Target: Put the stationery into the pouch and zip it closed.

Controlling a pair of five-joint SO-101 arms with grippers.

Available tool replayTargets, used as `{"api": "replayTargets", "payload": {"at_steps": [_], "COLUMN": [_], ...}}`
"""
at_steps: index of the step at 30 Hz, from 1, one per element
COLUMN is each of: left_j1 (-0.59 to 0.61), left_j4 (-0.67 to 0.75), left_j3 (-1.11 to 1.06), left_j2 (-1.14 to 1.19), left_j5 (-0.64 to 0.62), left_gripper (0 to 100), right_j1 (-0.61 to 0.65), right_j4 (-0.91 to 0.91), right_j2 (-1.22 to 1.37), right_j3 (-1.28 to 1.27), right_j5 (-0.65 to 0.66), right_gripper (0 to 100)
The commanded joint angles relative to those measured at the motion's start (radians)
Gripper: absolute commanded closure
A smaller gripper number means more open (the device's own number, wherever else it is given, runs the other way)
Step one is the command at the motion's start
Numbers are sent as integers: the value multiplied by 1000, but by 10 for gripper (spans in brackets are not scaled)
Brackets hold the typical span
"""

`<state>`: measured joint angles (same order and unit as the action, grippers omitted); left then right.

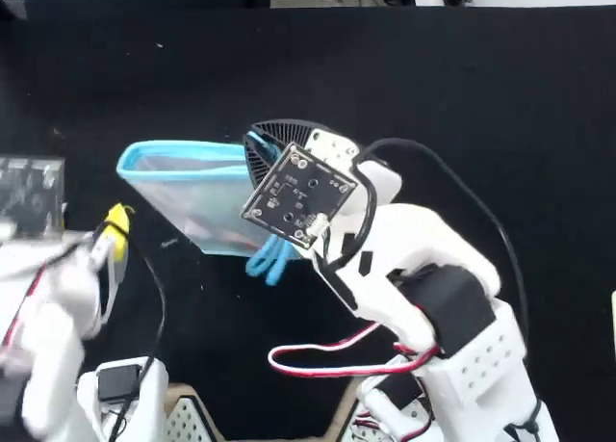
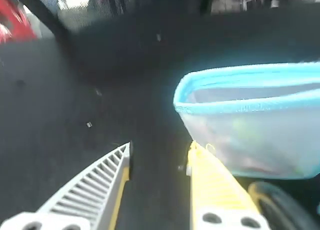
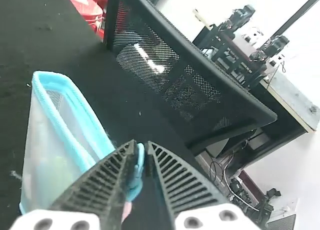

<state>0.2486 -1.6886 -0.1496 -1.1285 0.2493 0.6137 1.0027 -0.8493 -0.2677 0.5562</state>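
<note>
Well, my right gripper (image 3: 142,151) has its jaws pressed together on a blue piece at one end of the pouch (image 3: 50,155), which hangs above the black table (image 1: 500,95). At the pouch's other end the blue rim gapes open. My left gripper (image 2: 157,155) sits just beside that end, jaws apart with nothing between them, its yellow finger (image 2: 212,190) close against the pouch's clear wall. Through that wall the stationery (image 2: 247,140) shows as blurred green and pink shapes inside the pouch; I cannot tell which items they are. A blue loop (image 1: 269,259) lies against the pouch's edge beside my right gripper's end.
</note>
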Motion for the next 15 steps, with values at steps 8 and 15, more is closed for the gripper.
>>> {"api": "replayTargets", "payload": {"at_steps": [8,15], "left_j1": [-199,-229], "left_j4": [89,382], "left_j3": [-119,-200], "left_j2": [229,264], "left_j5": [3,-120], "left_gripper": [809,809], "right_j1": [-5,71], "right_j4": [130,342], "right_j2": [124,124], "right_j3": [252,392], "right_j5": [11,60], "right_gripper": [988,988]}}
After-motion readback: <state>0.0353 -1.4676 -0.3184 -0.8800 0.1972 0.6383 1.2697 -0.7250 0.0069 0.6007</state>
